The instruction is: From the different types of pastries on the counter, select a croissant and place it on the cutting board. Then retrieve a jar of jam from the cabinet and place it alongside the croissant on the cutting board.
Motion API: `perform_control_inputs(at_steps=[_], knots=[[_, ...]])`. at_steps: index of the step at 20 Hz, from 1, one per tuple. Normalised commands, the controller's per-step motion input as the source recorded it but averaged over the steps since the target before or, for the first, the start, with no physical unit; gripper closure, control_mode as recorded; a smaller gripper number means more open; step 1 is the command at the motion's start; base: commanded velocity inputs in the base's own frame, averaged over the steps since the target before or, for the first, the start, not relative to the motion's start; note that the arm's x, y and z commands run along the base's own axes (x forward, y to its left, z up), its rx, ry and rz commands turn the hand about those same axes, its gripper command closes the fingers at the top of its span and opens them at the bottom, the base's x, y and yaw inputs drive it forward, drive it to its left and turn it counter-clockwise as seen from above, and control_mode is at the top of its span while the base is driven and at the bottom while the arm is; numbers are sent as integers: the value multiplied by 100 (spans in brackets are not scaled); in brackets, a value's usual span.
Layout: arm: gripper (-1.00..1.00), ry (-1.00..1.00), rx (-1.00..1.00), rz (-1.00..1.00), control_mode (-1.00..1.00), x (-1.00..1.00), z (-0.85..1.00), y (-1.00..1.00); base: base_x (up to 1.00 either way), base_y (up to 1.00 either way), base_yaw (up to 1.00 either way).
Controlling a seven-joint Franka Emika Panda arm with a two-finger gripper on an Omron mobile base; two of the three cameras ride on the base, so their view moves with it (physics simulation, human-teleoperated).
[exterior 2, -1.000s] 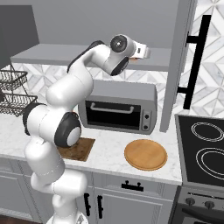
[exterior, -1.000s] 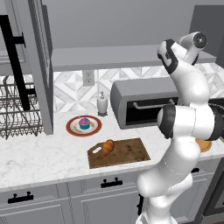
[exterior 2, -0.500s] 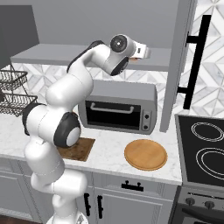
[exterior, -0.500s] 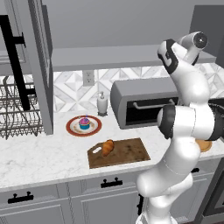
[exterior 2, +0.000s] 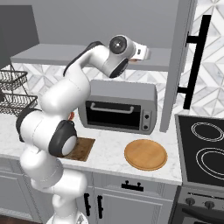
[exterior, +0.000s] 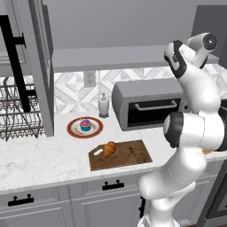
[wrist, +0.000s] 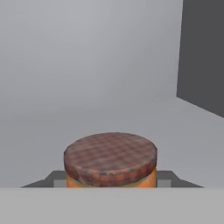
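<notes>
The gripper (exterior 2: 139, 54), up at the cabinet shelf (exterior 2: 52, 56), is closed on the jar of jam (wrist: 110, 162), which stands upright between its jaws, cutting board (exterior: 125, 154) well below.

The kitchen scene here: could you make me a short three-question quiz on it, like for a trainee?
1. True or false: the croissant lies on the cutting board.
2. What sits on the small round plate near the soap bottle? A) cupcake B) jam jar C) croissant
3. Fill in: in the hand view, the jaws are shut on the ____, on the cabinet shelf.

Key:
1. True.
2. A, the cupcake, blue wrapper and pink frosting.
3. Jam jar, seen by its dark reddish-brown lid with an orange body below.
</notes>
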Motion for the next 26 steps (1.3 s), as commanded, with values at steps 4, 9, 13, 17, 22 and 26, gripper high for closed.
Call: perform_control_inputs(at_steps=[4,9,13,17,22,26], knots=[[100,-9,1,0,-100,-64,24,0,0,0,0],[100,-14,0,0,-100,-95,2,1,0,0,0],[100,-7,2,0,-100,-100,0,31,0,0,0],[100,-10,0,0,-100,-100,0,57,0,0,0],[100,-9,0,1,-100,-100,-2,71,0,0,0],[100,-7,0,1,-100,-99,-7,79,0,0,0]])
